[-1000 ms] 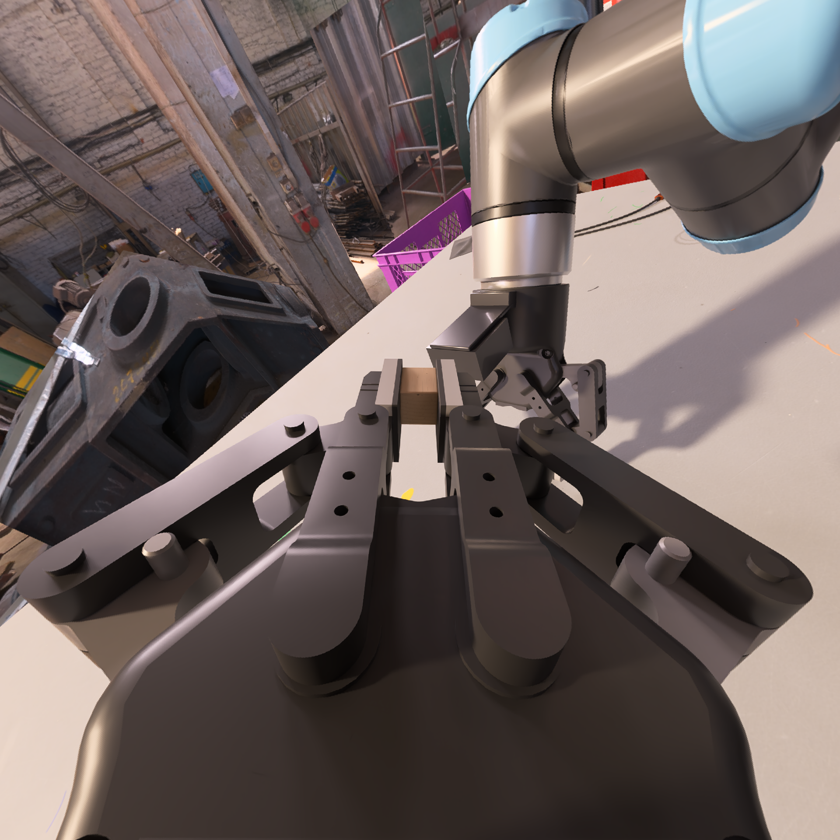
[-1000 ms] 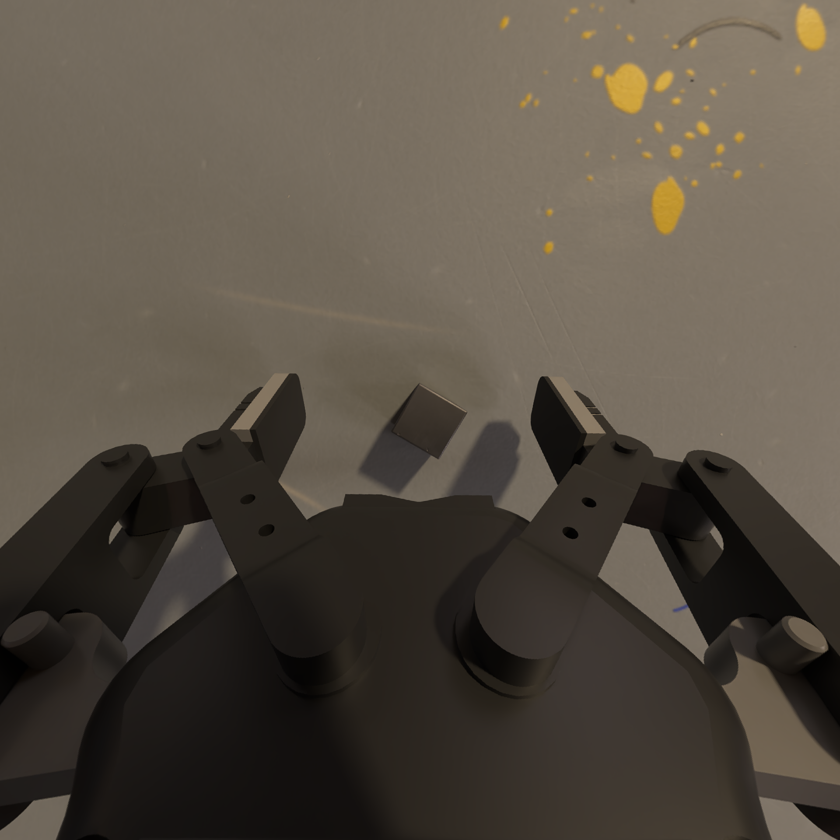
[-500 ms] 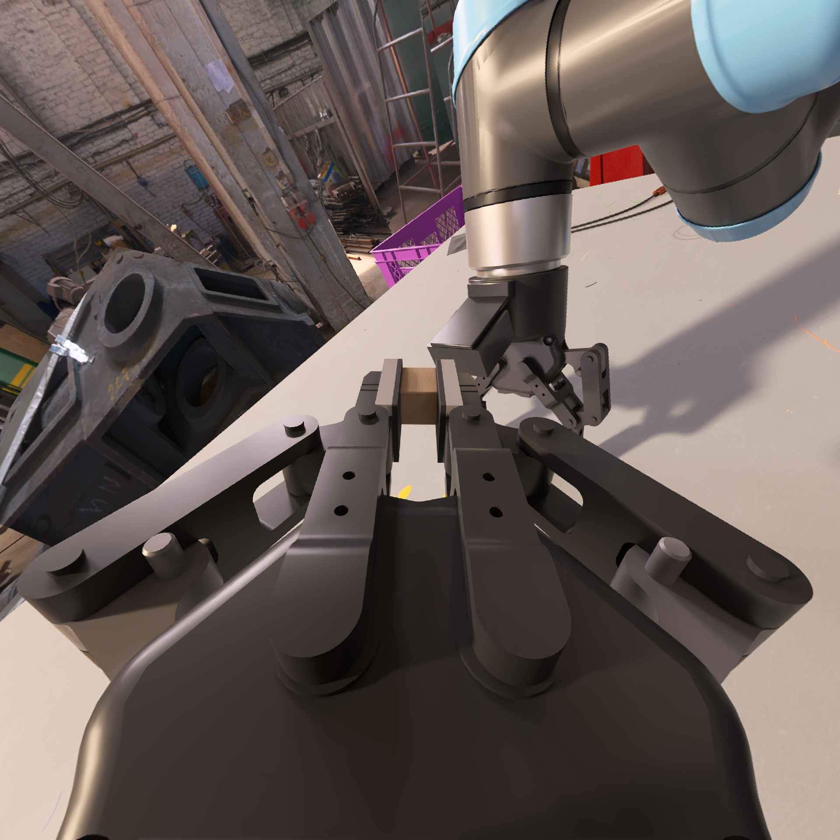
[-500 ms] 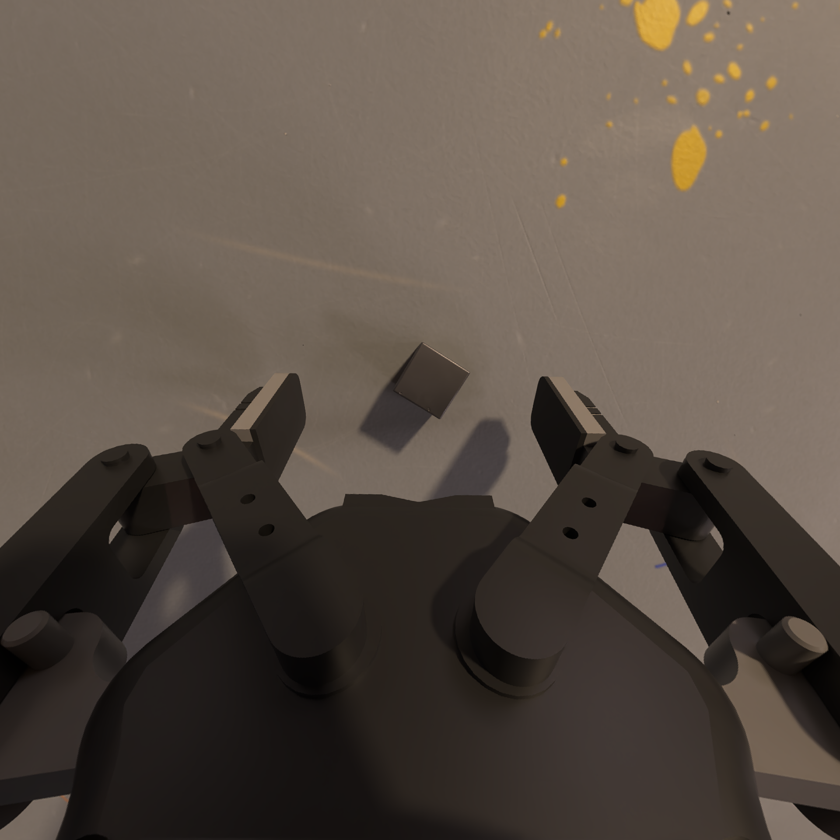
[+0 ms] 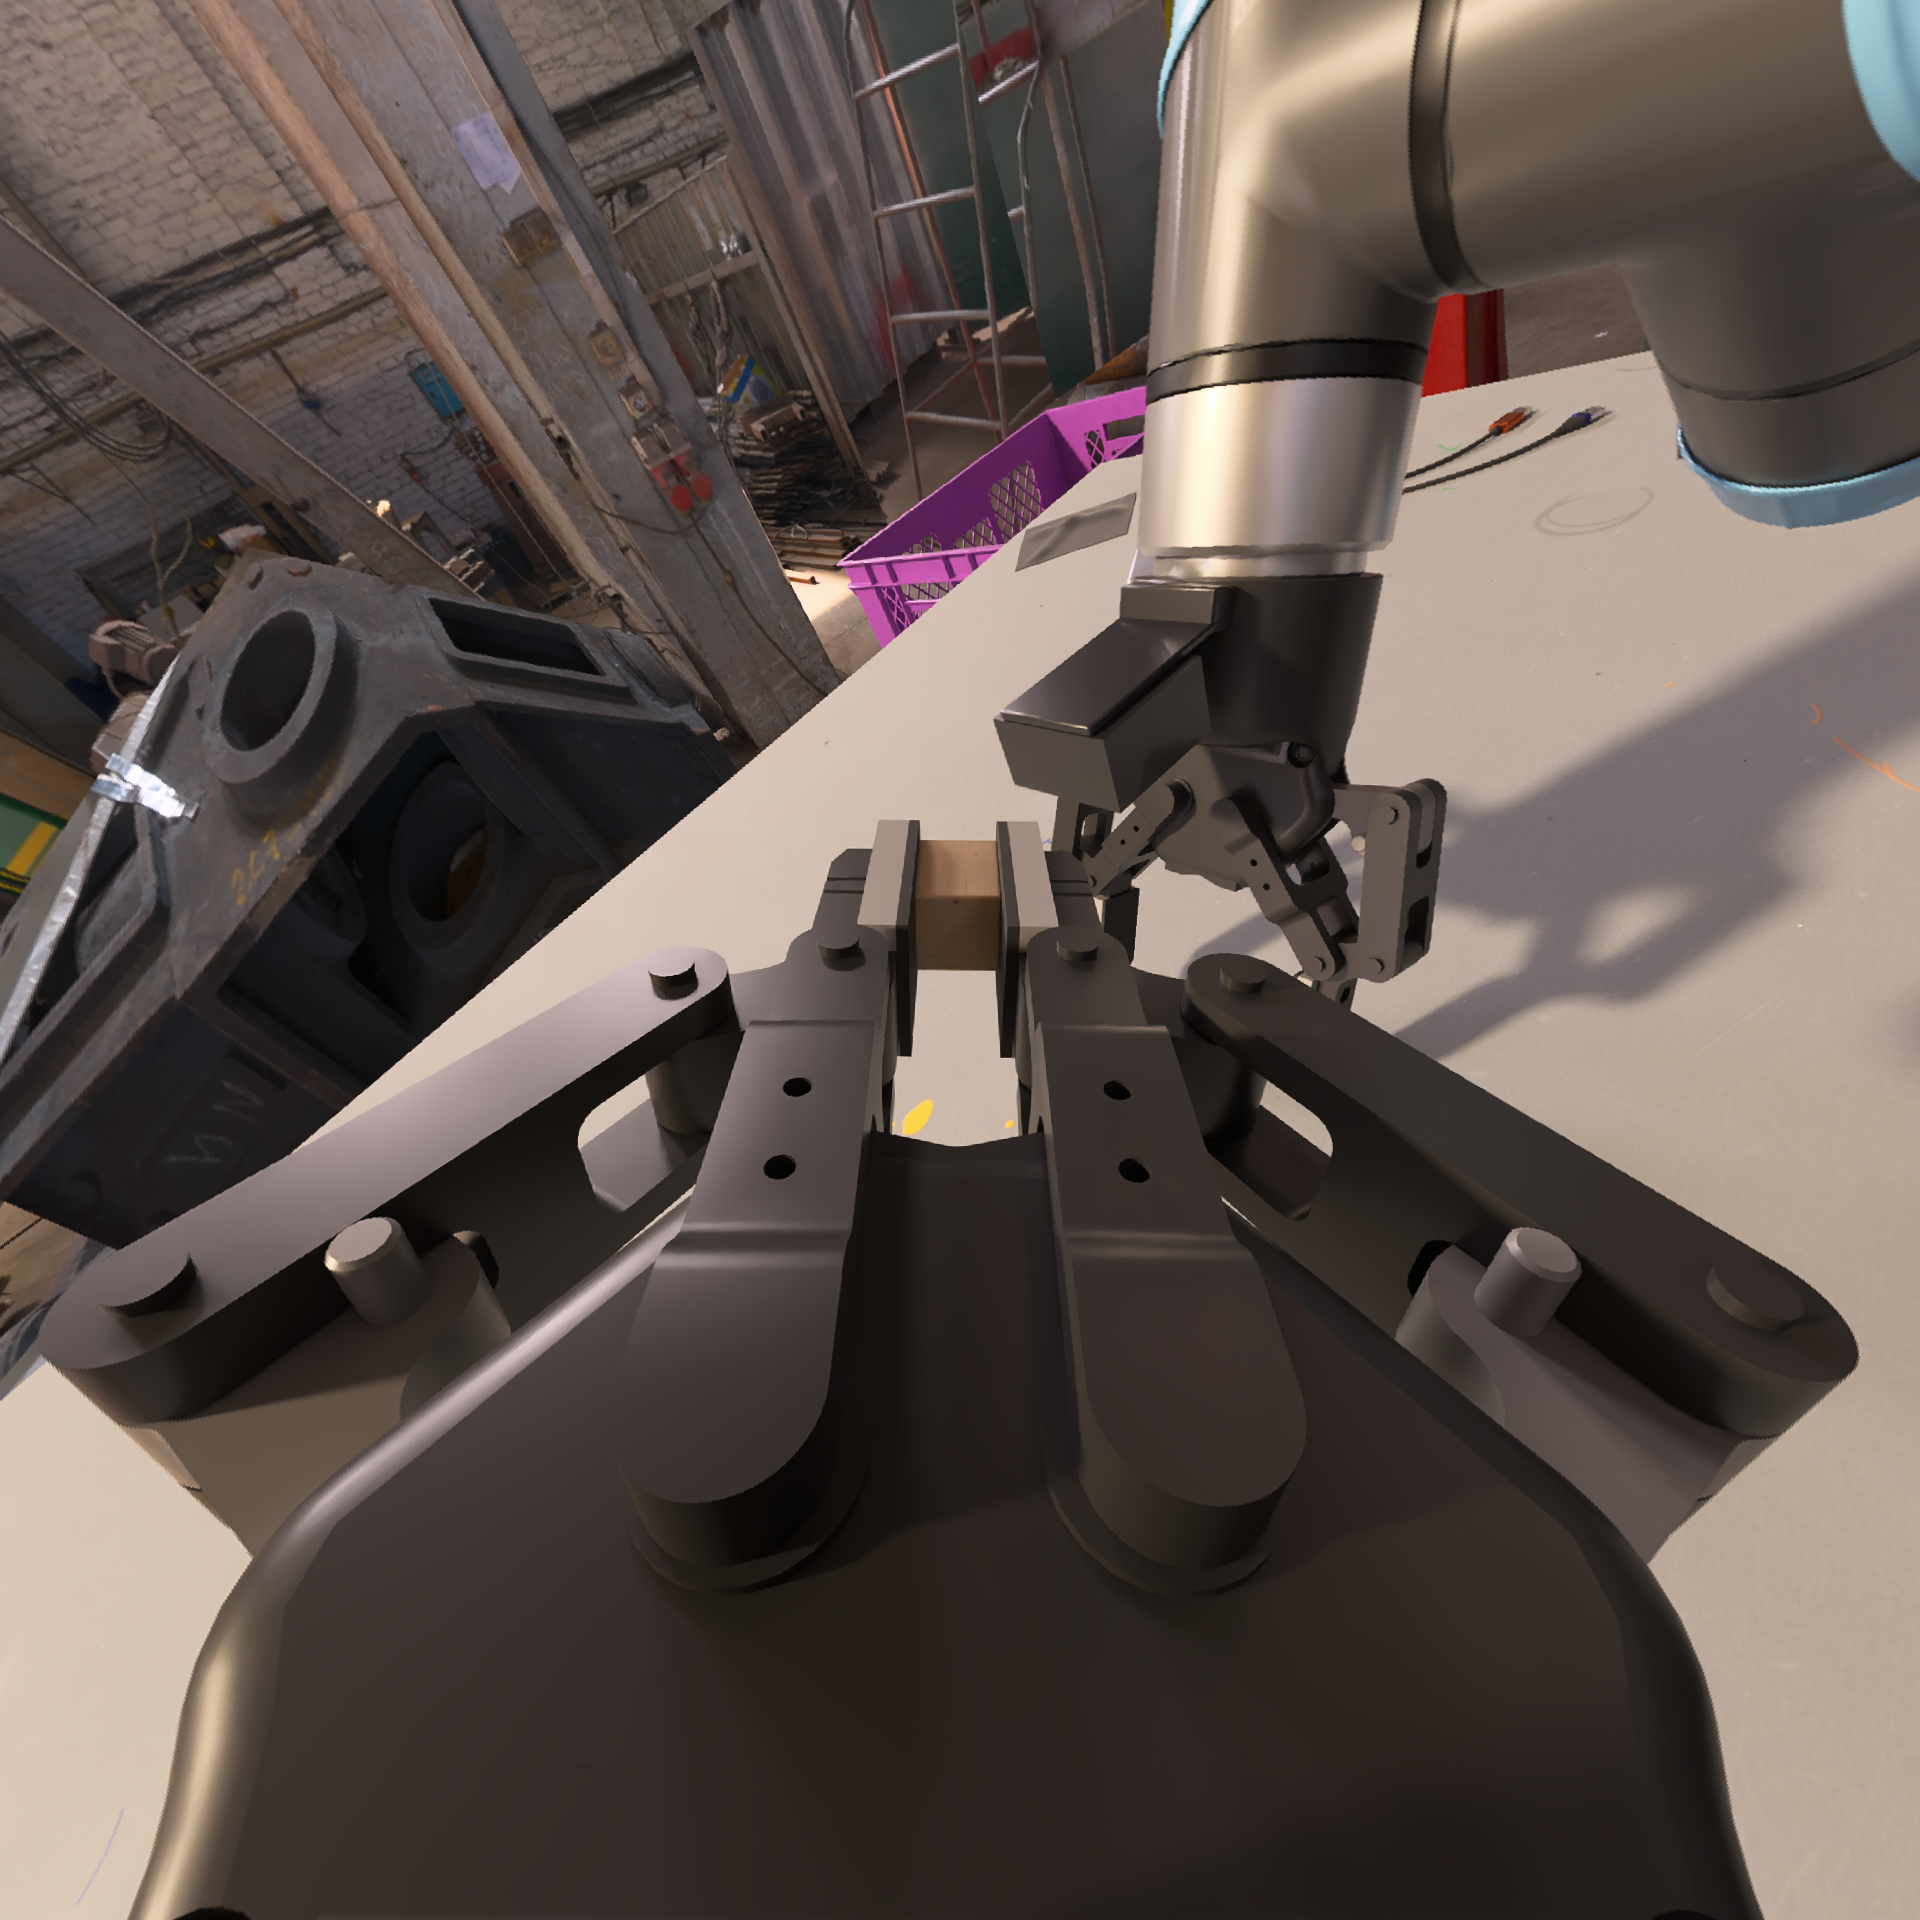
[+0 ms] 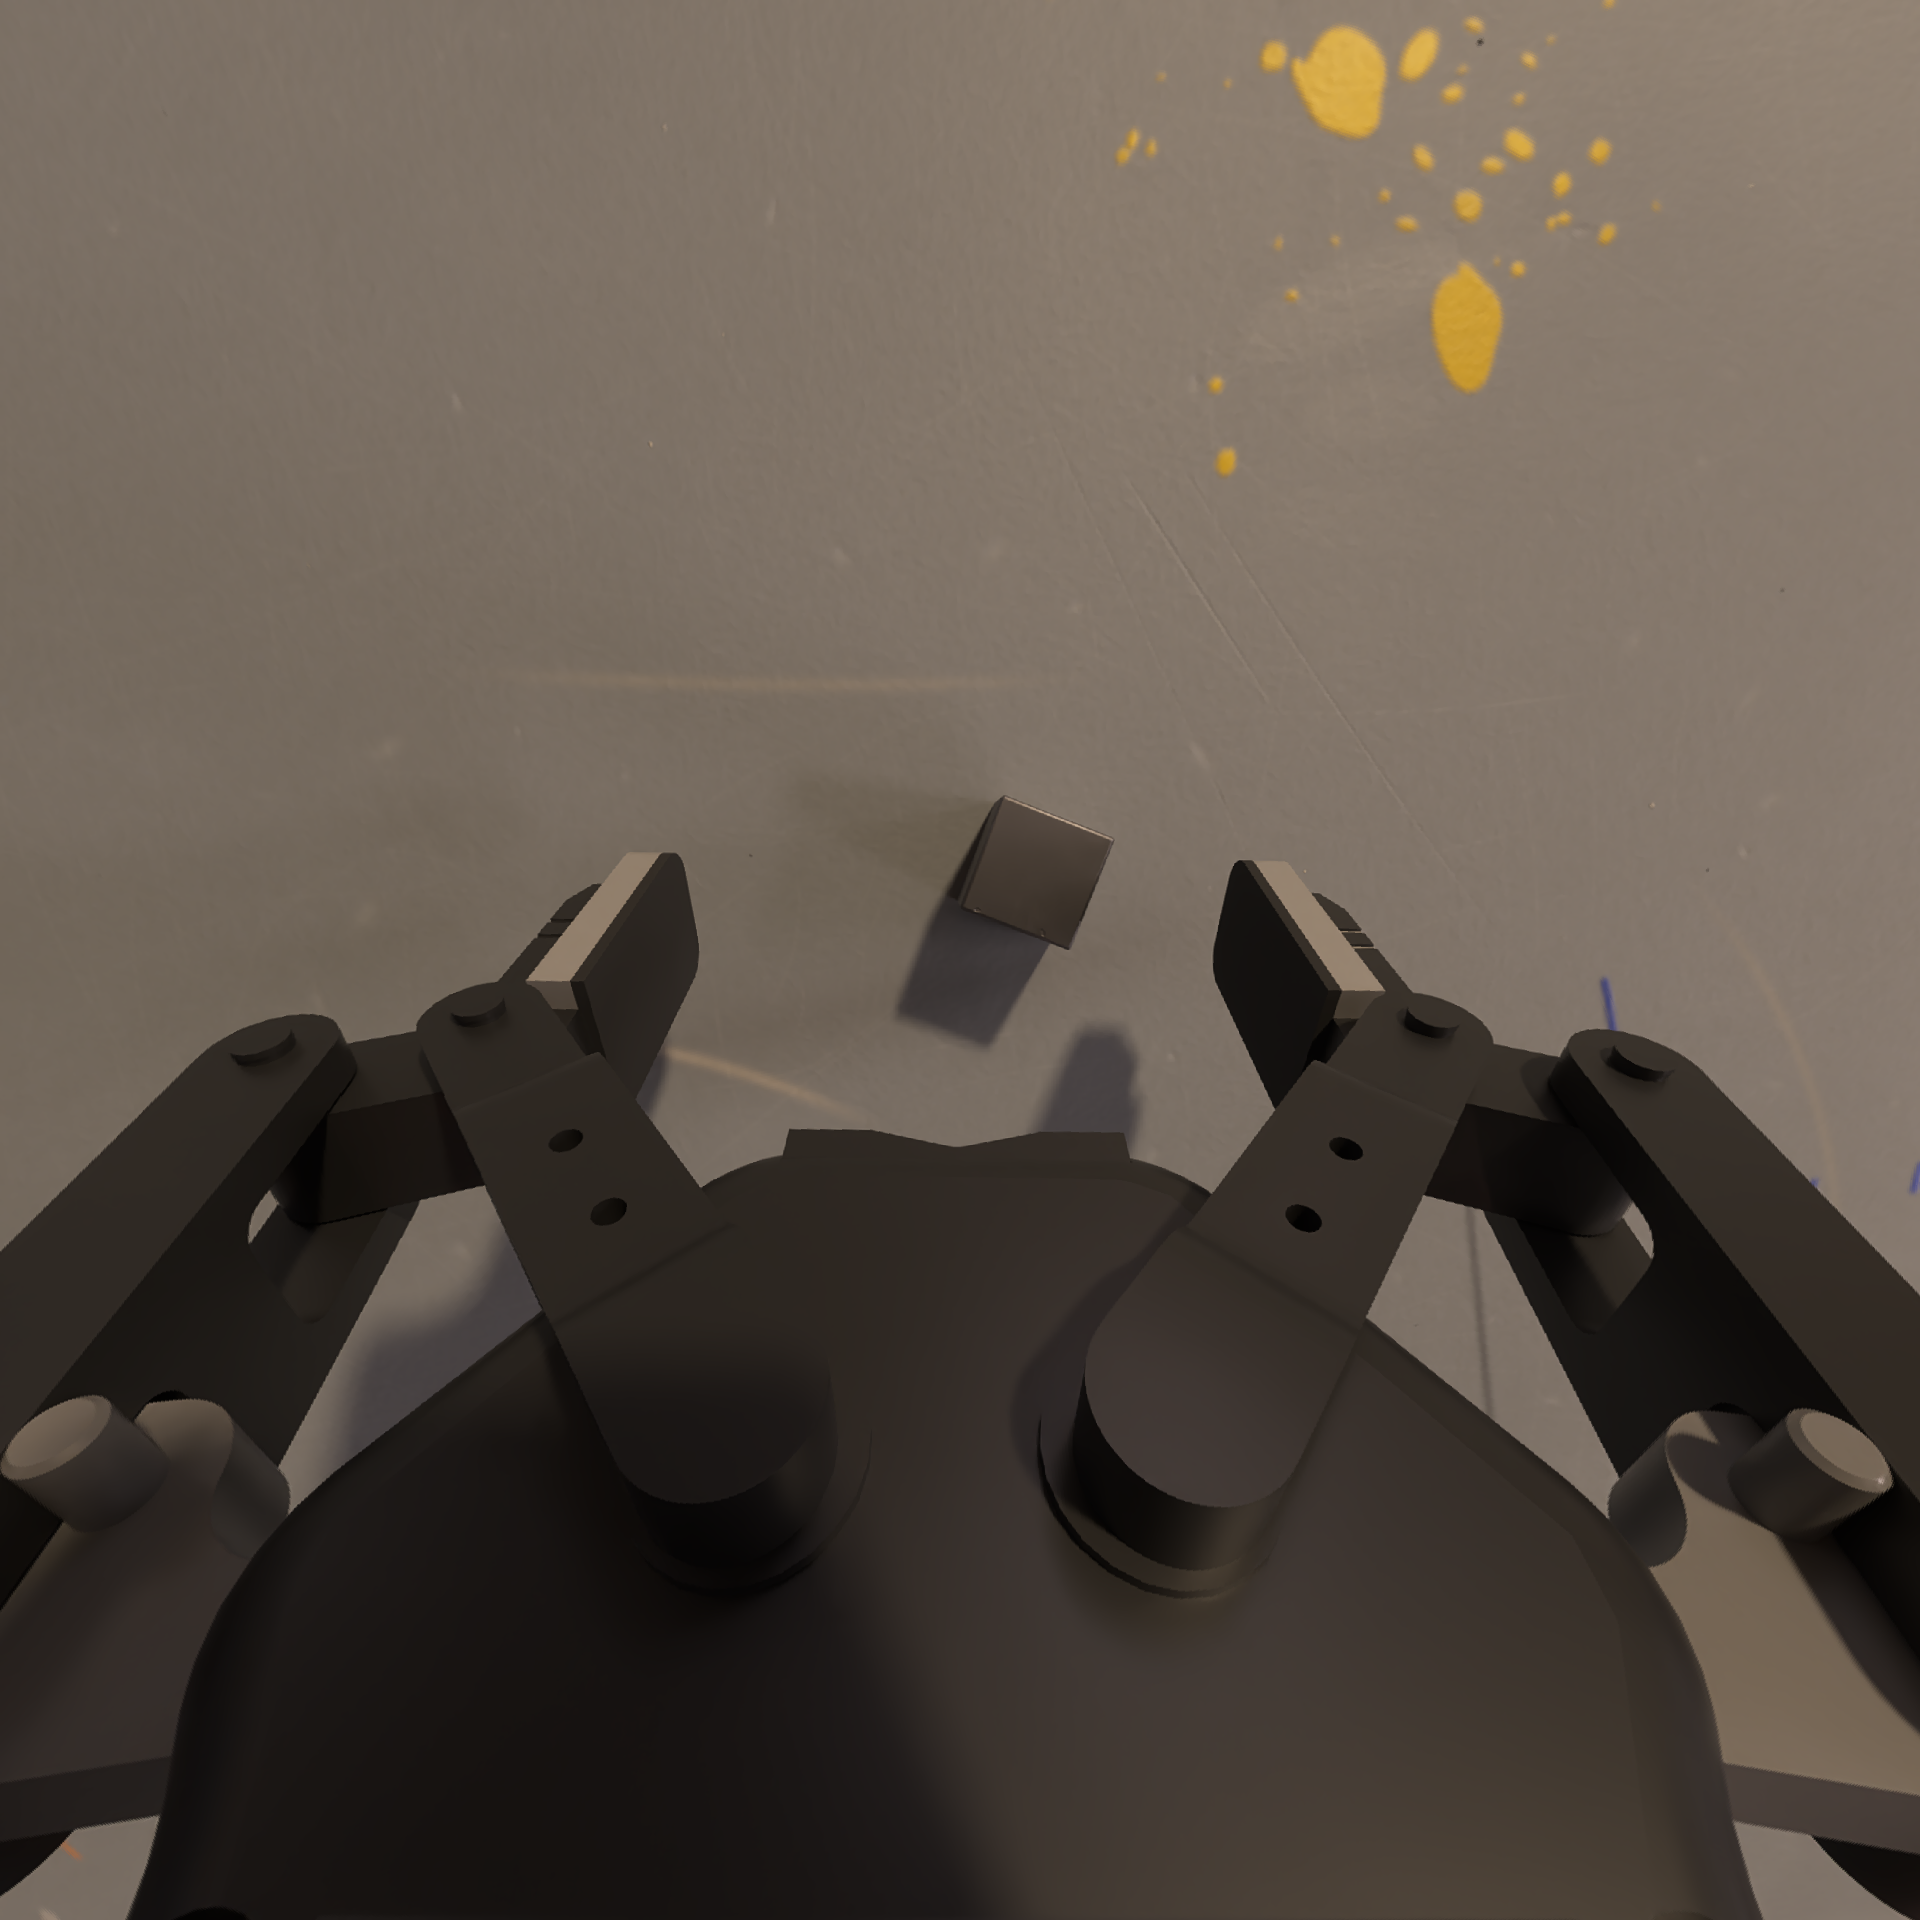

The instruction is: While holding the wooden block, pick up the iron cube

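My left hand [image 5: 958,914] is clamped on the wooden block [image 5: 958,902], which sits between the pads, clear of the tabletop [image 5: 1558,623]. My right hand [image 6: 958,935] is spread wide and points down at the iron cube [image 6: 1036,871], which lies on the tabletop between my two fingers [image 6: 623,935] and a little ahead of the tips, touching neither. The cube looks turned at an angle to my pads, so its faces do not lie square to them.

As I judge it, the step in hand is the approach for the second grasp. To do it well I would centre the cube between the pads and twist my wrist until the pads face two flat sides, not corners. Then I would come straight down until the pads bracket the cube's middle, stopping short of the tabletop. I would close evenly, since a small, heavy cube may pivot or squirt out if one pad lands first. Meanwhile the left hand should hold steady and keep clear, as the right arm works just beyond it.
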You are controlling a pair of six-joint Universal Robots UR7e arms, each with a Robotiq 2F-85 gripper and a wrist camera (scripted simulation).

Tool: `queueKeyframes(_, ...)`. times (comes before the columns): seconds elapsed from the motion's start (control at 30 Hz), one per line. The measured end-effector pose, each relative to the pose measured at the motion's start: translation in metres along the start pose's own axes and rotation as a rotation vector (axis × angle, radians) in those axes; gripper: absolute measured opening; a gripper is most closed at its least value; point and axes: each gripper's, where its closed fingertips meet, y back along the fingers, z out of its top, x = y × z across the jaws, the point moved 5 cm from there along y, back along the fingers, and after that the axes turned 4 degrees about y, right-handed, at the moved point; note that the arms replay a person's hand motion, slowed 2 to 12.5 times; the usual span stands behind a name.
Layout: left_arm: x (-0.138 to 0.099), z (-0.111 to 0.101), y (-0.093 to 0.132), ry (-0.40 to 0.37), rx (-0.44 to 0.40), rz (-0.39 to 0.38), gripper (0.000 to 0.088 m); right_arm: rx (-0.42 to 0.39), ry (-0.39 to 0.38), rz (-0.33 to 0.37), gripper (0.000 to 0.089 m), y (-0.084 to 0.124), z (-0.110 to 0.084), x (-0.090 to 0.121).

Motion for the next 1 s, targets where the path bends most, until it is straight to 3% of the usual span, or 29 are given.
queueKeyframes(0.37, 0.000, -0.002, 0.000, 0.006, 0.004, -0.001, 0.0128, -0.118, -0.179, -0.063, 0.0841, 0.004, 0.008, 0.010)
queueKeyframes(0.67, -0.001, -0.002, -0.001, 0.007, 0.007, -0.003, 0.0128, -0.087, -0.262, -0.153, 0.0699, -0.001, -0.003, 0.005)
queueKeyframes(0.87, -0.003, -0.001, -0.002, 0.004, 0.008, -0.006, 0.0128, -0.112, -0.291, -0.166, 0.0598, -0.005, -0.002, 0.003)
queueKeyframes(1.0, -0.004, -0.001, -0.001, -0.002, 0.009, -0.006, 0.0128, -0.131, -0.297, -0.178, 0.0481, -0.006, -0.001, 0.003)
